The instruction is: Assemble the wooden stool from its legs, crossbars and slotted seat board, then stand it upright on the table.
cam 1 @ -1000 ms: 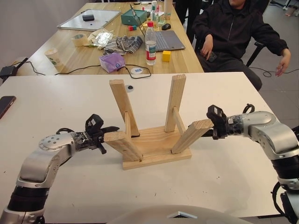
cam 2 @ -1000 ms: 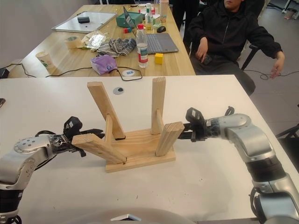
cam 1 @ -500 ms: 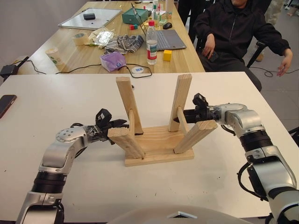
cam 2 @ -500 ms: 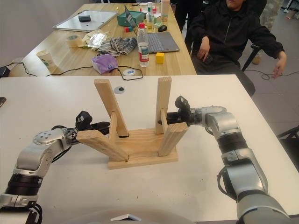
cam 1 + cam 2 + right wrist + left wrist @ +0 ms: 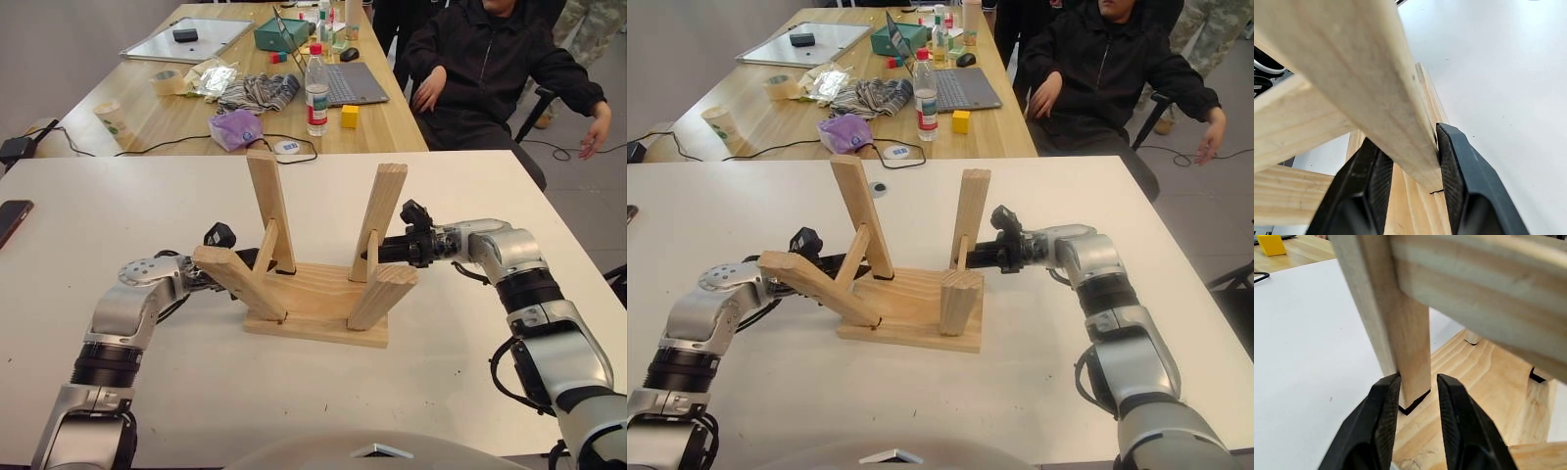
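Four legs stand up from the slotted seat board (image 5: 318,304), which lies flat on the white counter (image 5: 118,196) at mid-frame, so the stool (image 5: 313,328) is upside down. The two rear legs are nearly upright. The front left leg (image 5: 235,281) leans far out toward the left of the frame, and the front right leg (image 5: 380,294) leans out to the right. A thin crossbar (image 5: 263,247) runs between the two legs on the left side.

The left hand (image 5: 1418,378) is low on the counter behind the leaning front left leg. Its two dark fingers (image 5: 1383,421) are part open at the foot of the rear left leg (image 5: 269,206), just above the slot where that leg enters the board. The right hand (image 5: 1406,137) comes in from the right of the frame and is clamped on the lower part of the rear right leg (image 5: 382,211), one finger on each side of the wood.

Across the top of the frame is a wooden counter (image 5: 147,113). It carries a clear bottle (image 5: 315,93), a laptop (image 5: 343,83), a yellow block (image 5: 349,117) and a purple bag (image 5: 235,129). A dark phone (image 5: 12,220) lies at the far left edge of the white counter.
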Available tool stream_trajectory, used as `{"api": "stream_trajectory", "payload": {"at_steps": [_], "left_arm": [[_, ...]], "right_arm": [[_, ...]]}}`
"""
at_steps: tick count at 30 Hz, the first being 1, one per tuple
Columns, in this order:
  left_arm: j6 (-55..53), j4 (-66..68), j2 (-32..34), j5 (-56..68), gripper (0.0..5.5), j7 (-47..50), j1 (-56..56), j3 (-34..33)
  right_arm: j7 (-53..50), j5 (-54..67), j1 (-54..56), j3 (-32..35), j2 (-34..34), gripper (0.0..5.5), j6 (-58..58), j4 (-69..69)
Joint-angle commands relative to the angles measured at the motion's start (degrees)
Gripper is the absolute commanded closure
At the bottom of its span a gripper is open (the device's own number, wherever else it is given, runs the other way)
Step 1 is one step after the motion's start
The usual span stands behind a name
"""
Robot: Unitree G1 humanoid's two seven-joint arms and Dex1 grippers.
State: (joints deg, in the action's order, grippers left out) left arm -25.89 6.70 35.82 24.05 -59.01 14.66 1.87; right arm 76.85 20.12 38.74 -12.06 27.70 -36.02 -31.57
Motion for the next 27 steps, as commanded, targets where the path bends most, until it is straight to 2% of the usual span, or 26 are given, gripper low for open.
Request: {"api": "stream_trajectory", "payload": {"at_steps": [1,5,10,16,22,27], "left_arm": [[3.0,8.4,-2.4,-2.6,4.17,0.0,7.0,0.8],[5.1,14.8,-3.8,-3.5,4.17,-3.5,10.9,2.0],[4.2,18.2,-6.1,0.1,4.17,-12.9,12.9,2.2],[13.7,31.7,-8.7,-0.6,4.17,-18.9,18.2,-1.2],[19.2,43.5,-9.1,-6.3,4.17,-21.7,21.2,0.4],[21.0,45.2,-9.4,-8.0,3.54,-20.9,20.7,-0.1]], "right_arm": [[1.2,-0.9,-0.3,-0.8,-0.3,4.23,0.0,0.5],[1.9,-1.4,0.1,-1.2,-0.8,4.26,0.5,0.2],[2.8,-2.2,0.2,-1.5,-1.3,4.28,1.0,-0.4],[4.9,-3.8,1.1,-1.9,-2.2,4.3,5.0,-4.4],[7.6,-7.0,2.9,-3.9,-3.0,4.38,11.1,-9.6],[8.2,-7.5,3.2,-4.0,-3.4,4.4,12.9,-10.6]]}}
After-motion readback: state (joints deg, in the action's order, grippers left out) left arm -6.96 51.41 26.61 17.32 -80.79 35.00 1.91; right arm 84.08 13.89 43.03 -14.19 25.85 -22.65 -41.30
